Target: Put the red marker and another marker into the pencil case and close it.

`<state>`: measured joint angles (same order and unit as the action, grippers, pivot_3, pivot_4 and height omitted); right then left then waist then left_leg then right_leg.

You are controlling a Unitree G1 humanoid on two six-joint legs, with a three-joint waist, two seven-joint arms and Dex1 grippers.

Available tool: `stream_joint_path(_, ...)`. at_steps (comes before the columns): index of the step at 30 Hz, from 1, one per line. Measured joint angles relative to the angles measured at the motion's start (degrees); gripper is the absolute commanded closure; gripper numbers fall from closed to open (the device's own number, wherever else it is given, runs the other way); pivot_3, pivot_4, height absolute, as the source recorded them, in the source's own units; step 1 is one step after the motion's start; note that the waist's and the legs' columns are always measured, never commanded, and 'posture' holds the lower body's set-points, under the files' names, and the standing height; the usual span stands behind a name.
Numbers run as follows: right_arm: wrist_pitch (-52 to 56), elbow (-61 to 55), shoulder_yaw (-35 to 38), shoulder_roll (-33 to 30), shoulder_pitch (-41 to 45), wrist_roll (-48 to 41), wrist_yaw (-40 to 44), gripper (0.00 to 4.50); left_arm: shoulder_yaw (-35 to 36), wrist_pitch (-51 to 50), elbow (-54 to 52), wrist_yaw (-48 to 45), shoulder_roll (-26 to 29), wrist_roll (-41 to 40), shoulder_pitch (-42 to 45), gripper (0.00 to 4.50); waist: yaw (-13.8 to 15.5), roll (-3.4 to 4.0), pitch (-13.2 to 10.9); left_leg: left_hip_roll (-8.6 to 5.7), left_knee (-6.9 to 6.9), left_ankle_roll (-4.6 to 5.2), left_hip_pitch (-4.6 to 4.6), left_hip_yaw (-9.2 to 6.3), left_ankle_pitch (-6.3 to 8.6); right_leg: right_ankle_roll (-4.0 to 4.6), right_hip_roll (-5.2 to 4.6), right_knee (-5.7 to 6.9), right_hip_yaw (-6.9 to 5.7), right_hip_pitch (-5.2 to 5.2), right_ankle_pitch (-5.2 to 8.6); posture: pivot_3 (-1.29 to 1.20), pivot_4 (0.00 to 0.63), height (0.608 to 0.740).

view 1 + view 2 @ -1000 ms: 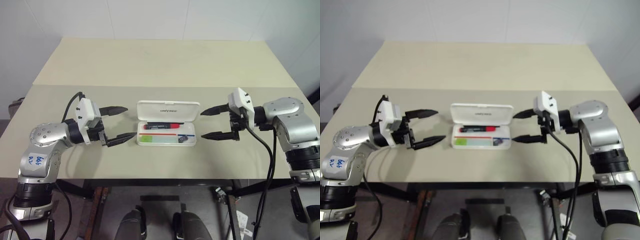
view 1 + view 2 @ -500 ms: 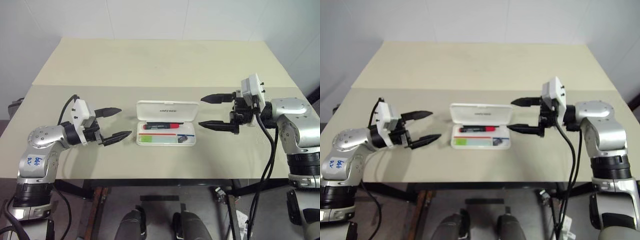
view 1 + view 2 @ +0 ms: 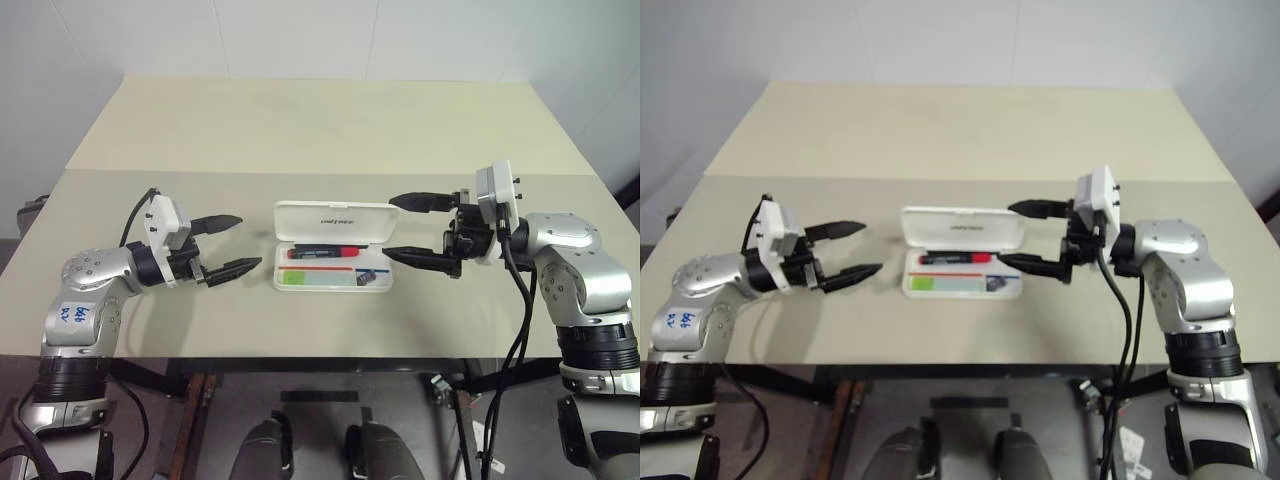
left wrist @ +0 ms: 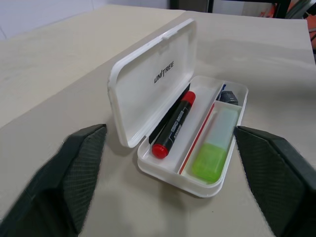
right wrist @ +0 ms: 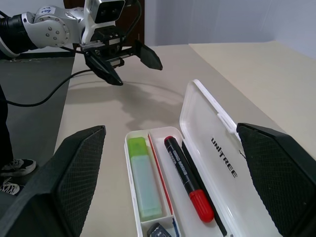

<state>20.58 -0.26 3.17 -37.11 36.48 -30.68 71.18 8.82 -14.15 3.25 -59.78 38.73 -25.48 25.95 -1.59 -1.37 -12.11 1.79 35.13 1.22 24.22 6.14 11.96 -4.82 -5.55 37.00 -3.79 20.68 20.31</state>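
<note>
Case [image 3: 335, 248] open mid-bench [image 3: 300, 130], lid propped upright along the far side, tray facing up. Red marker [image 4: 174, 125] lying lengthwise in the tray's rear slot, a black marker between it and the lid. Green-and-pale block [image 4: 214, 151] lying in the front slot, parted from the red marker by a thin red-striped divider. Small dark lump [image 4: 227, 97] tucked at the tray's right end; too small to name. Both markers judged stowed, so only the closing left.

Left gripper [image 3: 228, 246] hanging just beside the case's left end, pointed at it, jaws parted fairly wide and holding nothing. Right gripper [image 3: 415, 230] at the case's right end, jaws spread wide and empty, upper finger level with the lid's top edge, lower finger near the tray's right corner. Probably placed so for bracing the tray from one end and tipping the lid from the other, though contact with the case hard to settle from the head views.

Lid's free edge exposed along the top, nothing behind it on the far bench. Wide bare bench in front of the case and beyond both ends, leaving open room for a sweep forward and down. Both markers seemingly below the tray's rim, so no likely fouling of the lid.
</note>
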Motion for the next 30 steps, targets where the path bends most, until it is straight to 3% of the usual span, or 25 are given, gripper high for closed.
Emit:
stream_joint_path(9,-1.8,0.7,-0.5,0.1,0.2,1.1,-0.3,0.00,-0.5,1.2,1.9,-0.3,-1.2,0.0,0.8,4.34,0.0,0.00,0.0,0.00,-0.01,0.00,0.00,0.00,0.00,0.00,0.00,0.00,-0.01,0.00,0.00,0.00,0.150,0.740)
stream_joint_path(10,-1.9,0.7,-0.5,0.1,0.2,1.1,-0.3,0.00,-0.5,1.3,1.9,-0.2,-1.4,0.0,0.8,4.45,0.0,0.00,0.0,0.00,-0.01,0.00,0.00,0.01,0.00,0.00,0.00,-0.01,0.00,0.00,0.00,0.00,0.150,0.740)
stream_joint_path(21,-2.8,2.5,-0.8,0.2,1.0,2.4,-0.3,0.00,3.6,4.3,8.2,10.3,-7.9,0.0,9.7,4.45,0.2,-0.01,0.0,-0.03,0.06,0.03,0.00,0.00,-0.03,-0.03,0.00,0.04,-0.06,-0.02,-0.01,0.00,0.150,0.740)
stream_joint_path(30,-3.1,3.0,-1.0,1.4,1.7,3.3,-0.6,0.00,0.7,7.8,23.0,12.0,-11.0,4.8,16.1,4.45,0.2,-0.01,0.0,-0.04,0.09,0.04,0.00,0.07,-0.04,-0.04,0.03,0.08,-0.48,0.01,-0.02,0.00,0.150,0.740)
